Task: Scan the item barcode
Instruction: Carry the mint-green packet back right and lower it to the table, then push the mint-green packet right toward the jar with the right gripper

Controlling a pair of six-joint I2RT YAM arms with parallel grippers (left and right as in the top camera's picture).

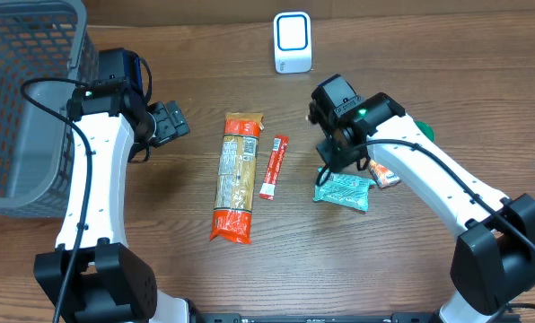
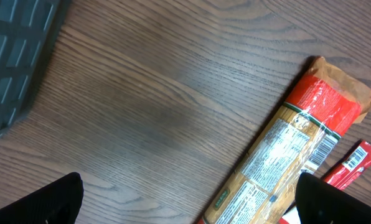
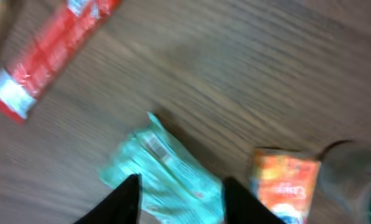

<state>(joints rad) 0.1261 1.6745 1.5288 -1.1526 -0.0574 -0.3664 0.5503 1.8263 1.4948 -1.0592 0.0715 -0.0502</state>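
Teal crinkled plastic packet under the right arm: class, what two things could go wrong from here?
1. The right end effector is closing, half open, above one end of the teal crinkled plastic packet; closing there may pinch only an edge and let it slip.
2. The small orange packet lies close beside it and could get nudged or caught too.

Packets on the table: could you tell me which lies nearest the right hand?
The teal packet, directly beneath the right hand; the red stick, pasta pack and orange packet lie farther off.
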